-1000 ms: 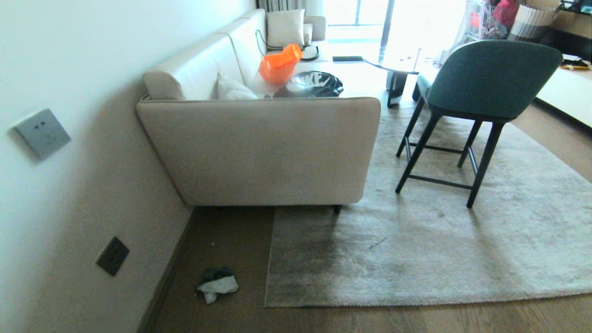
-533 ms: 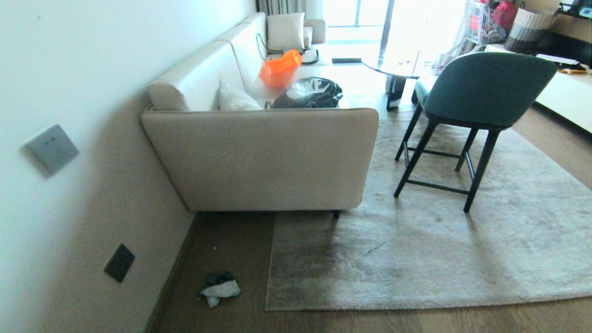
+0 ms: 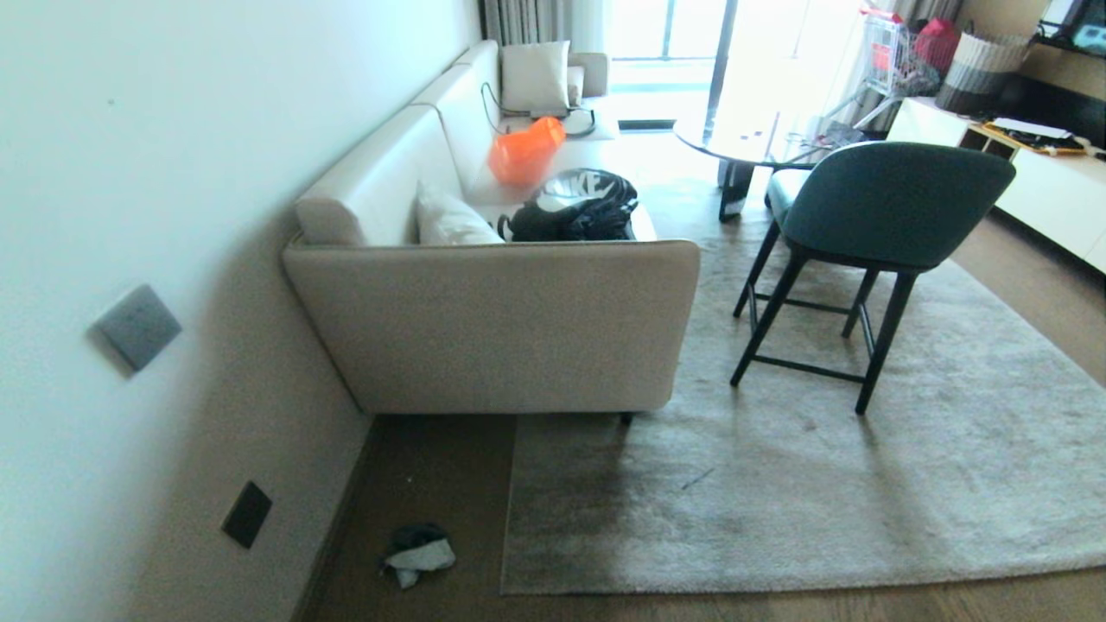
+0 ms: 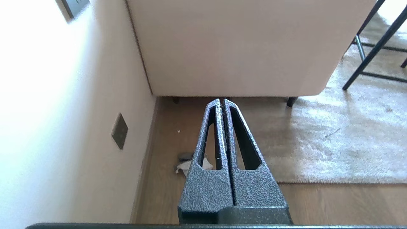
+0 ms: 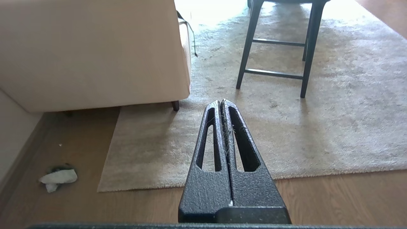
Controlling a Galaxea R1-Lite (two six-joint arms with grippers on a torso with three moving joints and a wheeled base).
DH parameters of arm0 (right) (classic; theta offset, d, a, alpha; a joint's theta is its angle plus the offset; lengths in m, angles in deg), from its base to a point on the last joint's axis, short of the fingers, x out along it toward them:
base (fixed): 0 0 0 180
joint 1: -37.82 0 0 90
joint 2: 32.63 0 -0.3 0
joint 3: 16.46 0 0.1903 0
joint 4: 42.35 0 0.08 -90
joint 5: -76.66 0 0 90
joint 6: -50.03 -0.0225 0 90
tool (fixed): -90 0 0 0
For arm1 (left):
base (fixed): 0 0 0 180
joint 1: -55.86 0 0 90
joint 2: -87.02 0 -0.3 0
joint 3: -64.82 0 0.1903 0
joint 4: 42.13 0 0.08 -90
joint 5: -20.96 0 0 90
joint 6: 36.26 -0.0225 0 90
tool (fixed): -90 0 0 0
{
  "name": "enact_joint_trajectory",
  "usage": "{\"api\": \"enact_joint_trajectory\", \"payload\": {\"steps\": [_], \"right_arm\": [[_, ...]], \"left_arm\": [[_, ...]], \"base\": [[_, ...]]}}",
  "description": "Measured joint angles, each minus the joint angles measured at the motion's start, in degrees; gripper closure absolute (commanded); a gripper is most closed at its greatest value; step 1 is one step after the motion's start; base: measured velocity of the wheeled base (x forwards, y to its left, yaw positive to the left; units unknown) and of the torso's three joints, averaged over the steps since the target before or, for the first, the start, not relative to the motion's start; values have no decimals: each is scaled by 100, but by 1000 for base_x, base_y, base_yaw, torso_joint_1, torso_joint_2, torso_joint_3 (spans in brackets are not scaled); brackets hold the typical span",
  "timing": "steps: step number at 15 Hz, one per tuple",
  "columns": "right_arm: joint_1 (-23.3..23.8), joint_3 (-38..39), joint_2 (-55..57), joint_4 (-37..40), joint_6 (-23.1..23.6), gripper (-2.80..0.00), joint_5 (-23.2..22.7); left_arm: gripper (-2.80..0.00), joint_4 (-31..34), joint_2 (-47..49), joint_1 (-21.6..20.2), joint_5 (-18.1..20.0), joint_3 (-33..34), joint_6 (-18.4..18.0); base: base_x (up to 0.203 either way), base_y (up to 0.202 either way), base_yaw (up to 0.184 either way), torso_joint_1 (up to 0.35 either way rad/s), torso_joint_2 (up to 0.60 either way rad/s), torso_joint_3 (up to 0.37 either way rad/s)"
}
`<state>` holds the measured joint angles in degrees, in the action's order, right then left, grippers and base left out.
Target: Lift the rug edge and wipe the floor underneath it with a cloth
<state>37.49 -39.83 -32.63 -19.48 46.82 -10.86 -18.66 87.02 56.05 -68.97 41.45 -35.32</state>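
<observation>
While both arms are kept out of the head view, the left gripper (image 4: 221,101) and the right gripper (image 5: 221,101) are seen with their fingers pressed together, nothing held between them. Below and just beside the left gripper, toward the wall, the small white and dark greenish-black cloth (image 4: 186,163) is seen crumpled on the brown wood-grain plank floor (image 3: 432,466). Under the right gripper lies the straight near border of the large grey-beige short-pile rug, the rug edge (image 3: 778,580), flat on the floor. Beyond both stands the beige upholstered sofa (image 3: 510,324); past the right gripper, the teal chair with black legs (image 3: 890,203). Compared with a second earlier, the whole head view is shifted downward, so the camera has moved; cloth and rug are left unmoved.
</observation>
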Motion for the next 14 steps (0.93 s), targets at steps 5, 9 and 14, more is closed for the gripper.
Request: {"api": "enact_joint_trajectory", "payload": {"steps": [5, 9, 14], "right_arm": [[0, 0, 0, -3, -1, 0, 4], [0, 0, 0, -2, -2, 0, 2], [0, 0, 0, -2, -5, 0, 4]], "left_arm": [[0, 0, 0, 0, -2, 0, 0], [0, -2, 0, 0, 1, 0, 0], [0, 0, 0, 0, -2, 0, 0]], "base": [[0, 0, 0, 138, -497, -364], [0, 0, 0, 174, -532, -359], [0, 0, 0, 210, -575, -368]]}}
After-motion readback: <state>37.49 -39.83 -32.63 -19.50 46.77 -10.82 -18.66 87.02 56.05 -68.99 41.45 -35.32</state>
